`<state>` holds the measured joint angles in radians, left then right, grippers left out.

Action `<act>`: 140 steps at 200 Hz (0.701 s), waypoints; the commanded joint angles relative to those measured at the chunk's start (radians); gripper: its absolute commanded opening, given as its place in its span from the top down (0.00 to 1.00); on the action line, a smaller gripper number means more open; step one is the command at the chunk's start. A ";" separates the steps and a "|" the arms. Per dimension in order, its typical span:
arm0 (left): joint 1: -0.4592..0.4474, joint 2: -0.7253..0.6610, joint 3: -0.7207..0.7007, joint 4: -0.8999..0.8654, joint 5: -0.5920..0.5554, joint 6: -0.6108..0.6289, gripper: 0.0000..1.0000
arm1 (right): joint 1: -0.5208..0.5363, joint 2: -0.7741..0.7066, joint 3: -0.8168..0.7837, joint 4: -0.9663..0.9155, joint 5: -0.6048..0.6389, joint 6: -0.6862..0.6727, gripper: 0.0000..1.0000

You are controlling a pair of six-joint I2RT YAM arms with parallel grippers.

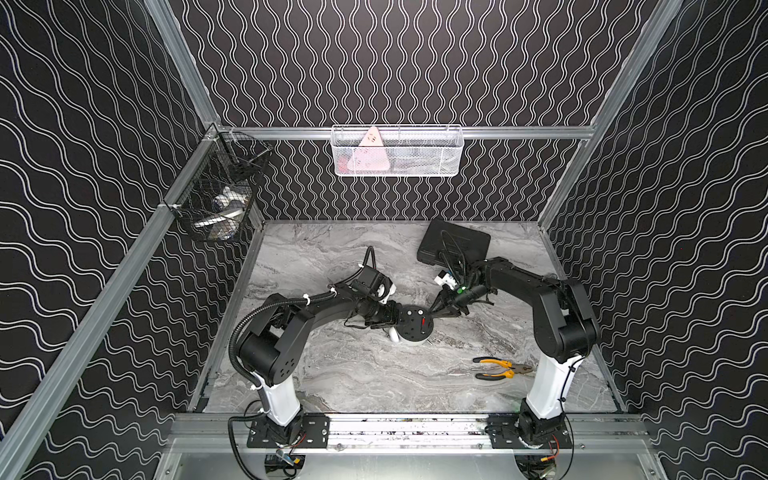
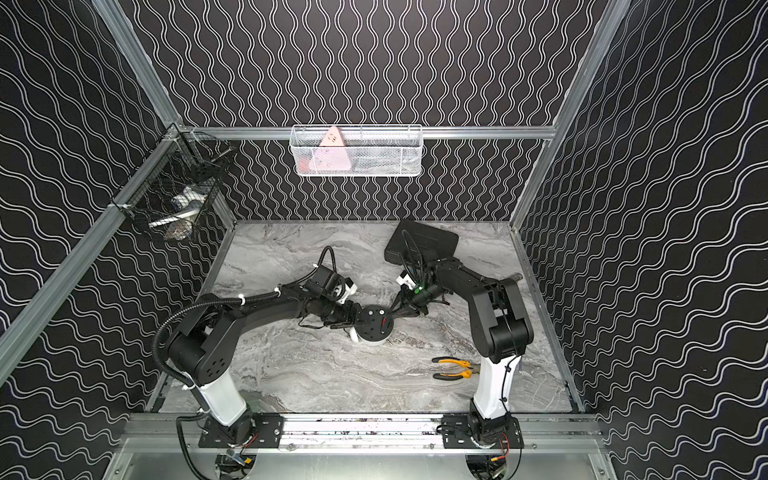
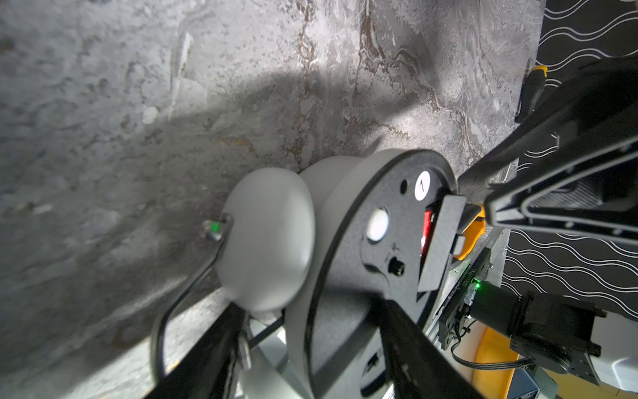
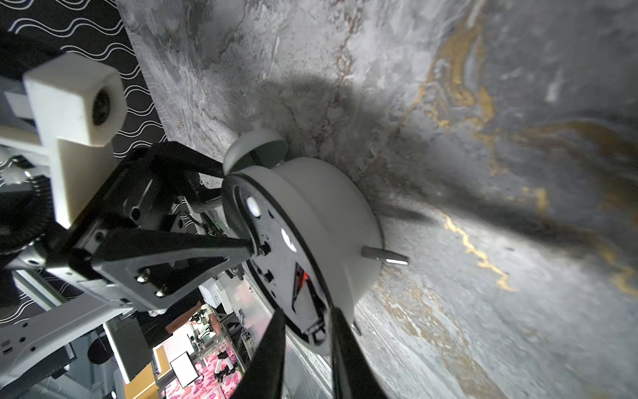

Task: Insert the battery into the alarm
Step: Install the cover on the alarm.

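The alarm (image 1: pixel 409 332) sits with its dial toward the marble worktop (image 1: pixel 365 374) and its black back panel up in both top views. The left jaws are clamped across its body beside a bell (image 3: pixel 266 238), one on the back panel and one on the dial side. The battery (image 4: pixel 303 278) sits in the open slot of that panel (only a red sliver shows). The right jaws stand slightly apart, holding nothing, with their tips at the rim just beside the slot.
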<state>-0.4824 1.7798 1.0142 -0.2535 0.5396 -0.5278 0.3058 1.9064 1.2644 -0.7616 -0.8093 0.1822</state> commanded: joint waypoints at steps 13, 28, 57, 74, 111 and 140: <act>0.001 0.009 -0.013 -0.090 -0.118 -0.002 0.36 | -0.001 -0.025 -0.006 0.008 0.031 0.030 0.68; 0.001 0.008 -0.016 -0.089 -0.117 -0.002 0.36 | -0.003 -0.043 -0.020 0.025 0.045 0.057 0.68; 0.001 0.008 -0.013 -0.090 -0.118 0.000 0.36 | -0.002 -0.128 -0.109 0.112 0.027 0.164 0.78; 0.002 0.008 -0.018 -0.082 -0.114 -0.009 0.36 | 0.002 -0.196 -0.192 0.179 0.060 0.250 0.83; 0.000 0.004 -0.035 -0.059 -0.104 -0.033 0.37 | 0.016 -0.331 -0.354 0.417 0.115 0.502 0.81; 0.000 0.004 -0.037 -0.055 -0.105 -0.040 0.38 | 0.033 -0.338 -0.375 0.466 0.119 0.555 0.82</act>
<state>-0.4820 1.7721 0.9882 -0.2123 0.5533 -0.5510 0.3294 1.5742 0.8989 -0.4202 -0.7132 0.6250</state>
